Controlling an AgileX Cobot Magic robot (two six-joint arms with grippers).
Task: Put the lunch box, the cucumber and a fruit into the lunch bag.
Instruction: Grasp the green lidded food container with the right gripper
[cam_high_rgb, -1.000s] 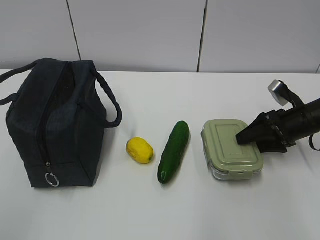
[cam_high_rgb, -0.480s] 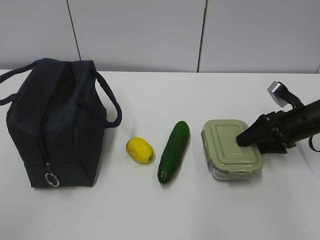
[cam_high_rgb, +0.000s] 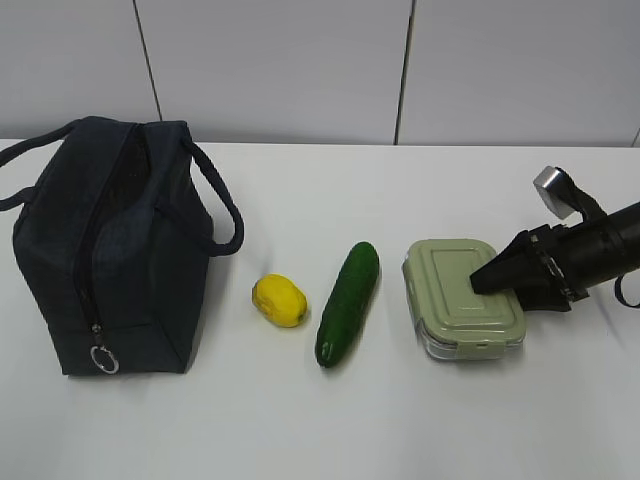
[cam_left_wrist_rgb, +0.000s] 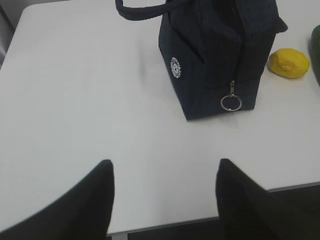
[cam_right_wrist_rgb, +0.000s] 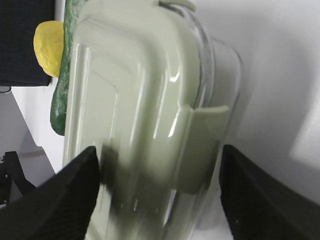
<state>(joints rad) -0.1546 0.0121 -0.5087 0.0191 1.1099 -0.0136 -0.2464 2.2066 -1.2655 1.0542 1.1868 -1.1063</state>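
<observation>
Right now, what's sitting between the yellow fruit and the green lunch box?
The cucumber lies between the fruit and the lunch box, as the exterior view shows.

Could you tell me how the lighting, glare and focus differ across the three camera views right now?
Exterior view: even, soft light, faint shadows beside the lunch bag and cucumber, all sharp. Left wrist view: bright table, bag crisp, the left gripper's fingers dark and soft-edged. Right wrist view: the lunch box fills the frame, with glare streaks on its lid and blurred fingers.
</observation>
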